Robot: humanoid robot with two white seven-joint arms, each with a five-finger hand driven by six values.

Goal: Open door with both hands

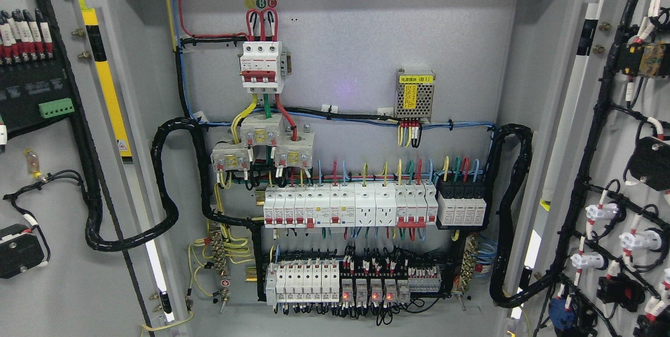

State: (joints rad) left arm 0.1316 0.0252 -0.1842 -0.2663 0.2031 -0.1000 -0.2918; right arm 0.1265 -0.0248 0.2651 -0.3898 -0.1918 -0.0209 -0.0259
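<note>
Neither of my hands shows here, so I cannot tell their state. Both grey metal cabinet doors stand swung wide: left door (63, 284) at nine o'clock, right door (617, 117) at three. Beyond, at centre, white breaker rows (345, 206); farther, at twelve, a red-switched main breaker (261, 65).

grey back panel (356, 44), breakers (314, 209), wiring (172, 180)

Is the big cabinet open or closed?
Open. Both doors, the left door and the right door, are swung wide, showing their wired insides and the breakers on the back panel.
</note>
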